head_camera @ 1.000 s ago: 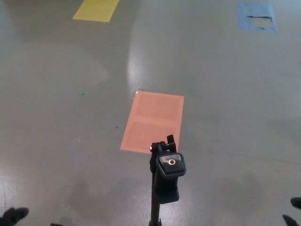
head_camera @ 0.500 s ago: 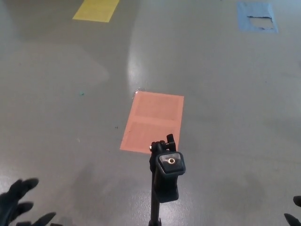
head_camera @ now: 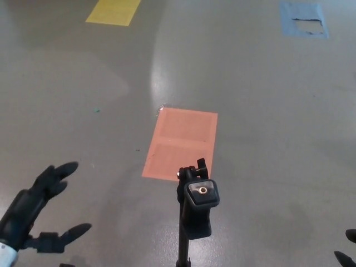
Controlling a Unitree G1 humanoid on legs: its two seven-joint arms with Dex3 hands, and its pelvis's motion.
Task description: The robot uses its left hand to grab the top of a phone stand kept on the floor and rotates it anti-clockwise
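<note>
- The left hand (head_camera: 39,214) hangs low at the picture's left, holding nothing, its fingers (head_camera: 60,171) spread wide; it is well apart from the stand (head_camera: 197,208).
- The right hand (head_camera: 347,247) shows only as dark tips at the lower right corner; I cannot tell whether it is released or clenched.
- The stand rises from the floor (head_camera: 83,94) near the bottom edge of the view, just in front of the orange patch (head_camera: 181,143). Its base is out of sight below the frame.
- Risk 1: the stand looks tall and thin, so a sideways knock from the spread fingers could tip it. A reach that comes in from the side instead of from above would likely cause this.
- Risk 2: the top is small, so thick fingers may close on only 1 edge and slip as the turn starts.
- Risk 3: a loose hold could spin the head on its joint without turning the whole stand, or the reverse; which is wanted is not clear from here.
- The stand is black: a slim pole with a blocky head, a square plate on top with a brass-coloured screw at its middle, and a small clamp knob behind.
- A yellow patch (head_camera: 114,11) and a blue patch (head_camera: 303,19) lie far off at the top edge.
</note>
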